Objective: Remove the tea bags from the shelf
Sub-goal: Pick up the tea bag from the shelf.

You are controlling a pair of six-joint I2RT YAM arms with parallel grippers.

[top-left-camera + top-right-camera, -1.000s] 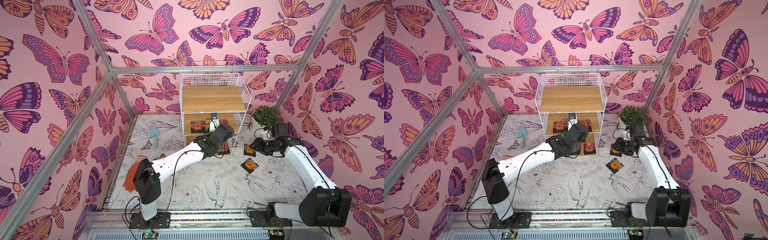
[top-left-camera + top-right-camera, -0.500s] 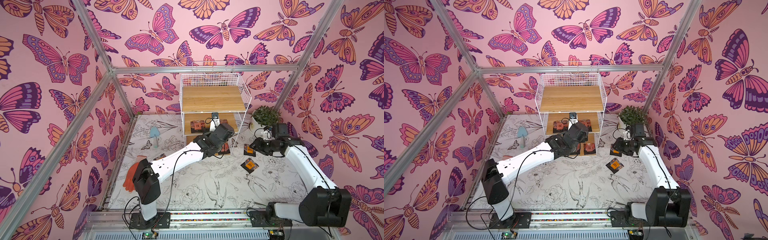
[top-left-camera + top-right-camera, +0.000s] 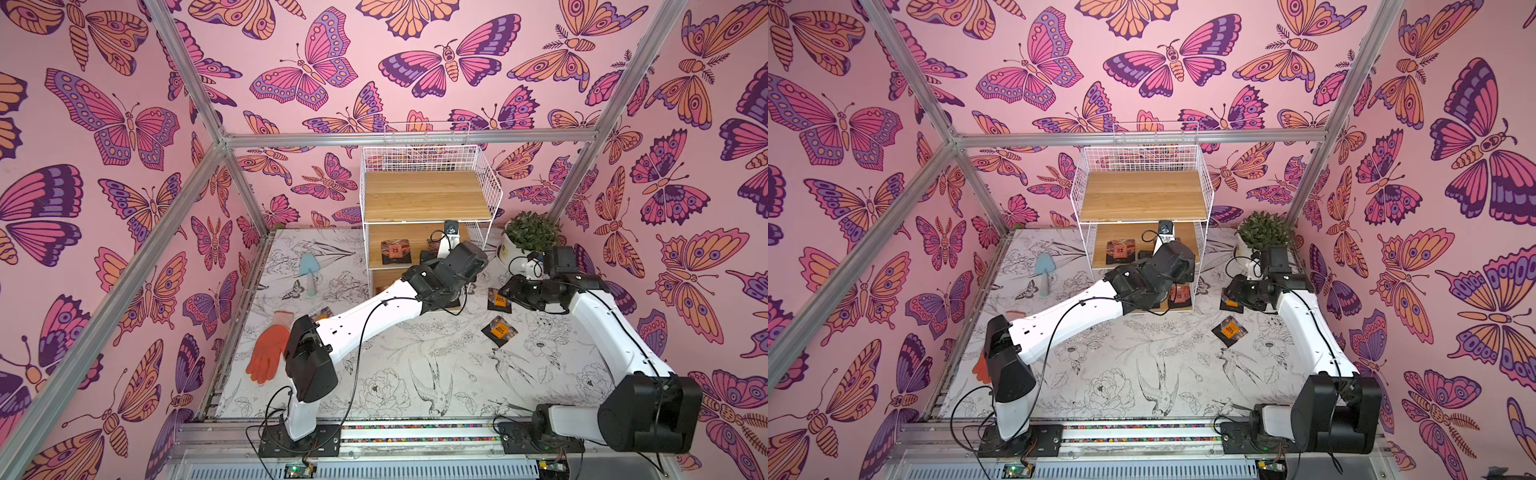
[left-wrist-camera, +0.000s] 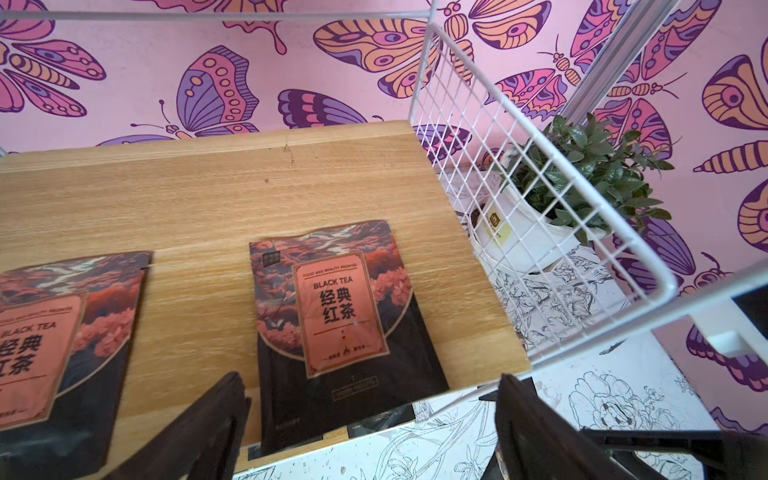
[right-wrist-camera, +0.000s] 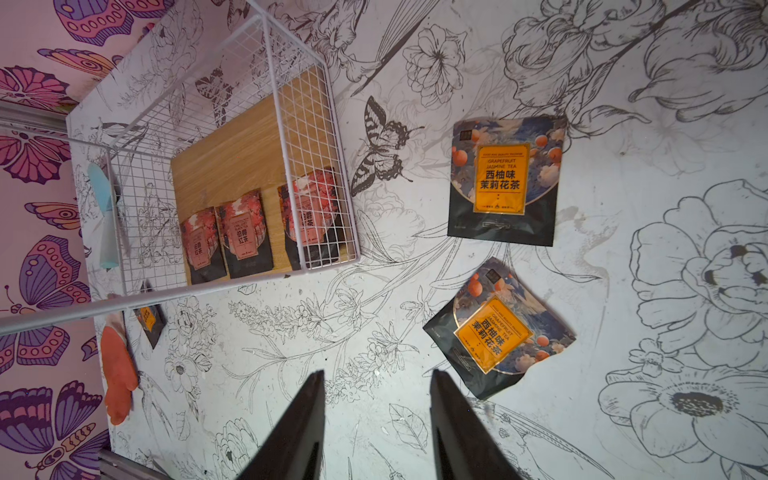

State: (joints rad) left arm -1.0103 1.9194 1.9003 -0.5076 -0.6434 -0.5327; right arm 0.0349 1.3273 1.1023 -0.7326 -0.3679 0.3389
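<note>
1. Pink butterfly wallpaper (image 3: pixel 332 62) walls the cell. A white table cover printed with black line-drawn flowers and birds (image 3: pixel 415 365) carries the three-tier white wire rack with light wooden boards (image 3: pixel 424 195) at its far middle.
2. Right of the rack, a flat black sachet with an orange label (image 5: pixel 505 183) and a tilted orange-labelled sachet (image 5: pixel 498 328) lie on the cover. I judge that is the drop area, clear of the wire sides.
3. On the middle board, a black sachet with a reddish-pink black-tea label (image 4: pixel 336 316) lies flat on the right, with its twin sachet (image 4: pixel 54 332) to the left. Three more pink-labelled sachets (image 5: pixel 245 237) sit on the lowest board.
4. My left gripper (image 4: pixel 369 376) is at the near edge of the middle tier, probably held low because the top board leaves little headroom. Its fingers (image 4: pixel 208 424) are spread wide to either side of the right-hand sachet's near edge and grip nothing. I cannot tell whether the tips touch the board.
5. My right gripper (image 5: pixel 377 372) hangs over bare cover right of the rack, near the orange-labelled pair. Its fingers are moderately apart and empty. I judge it is keeping out of my left arm's way.
</note>
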